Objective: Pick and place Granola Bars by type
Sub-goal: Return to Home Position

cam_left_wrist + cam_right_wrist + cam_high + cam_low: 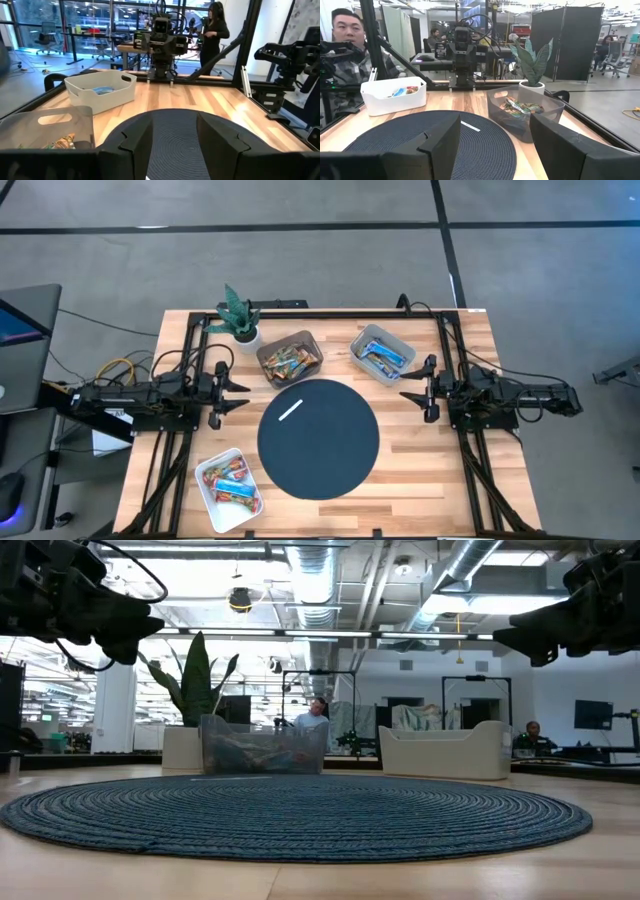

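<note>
The granola bars lie in three bins. Mixed blue, orange and red ones (pixel 231 487) fill the white bin (pixel 203 500) at the near left; orange and multicoloured ones (pixel 291 361) sit in the clear grey bin (pixel 268 346) at the far middle; blue ones (pixel 381 356) sit in the pale bin (pixel 356 340) at the far right. My left gripper (pixel 240 392) hovers open at the mat's left side, my right gripper (pixel 406 392) open at its right side. Both hang above the table and touch nothing.
A round dark woven mat (pixel 330 455) covers the table's middle, with a small white strip (pixel 290 411) lying on it. A potted plant (pixel 240 320) stands at the far left by the clear bin. Black frame rails run along the table's sides. People stand beyond the table.
</note>
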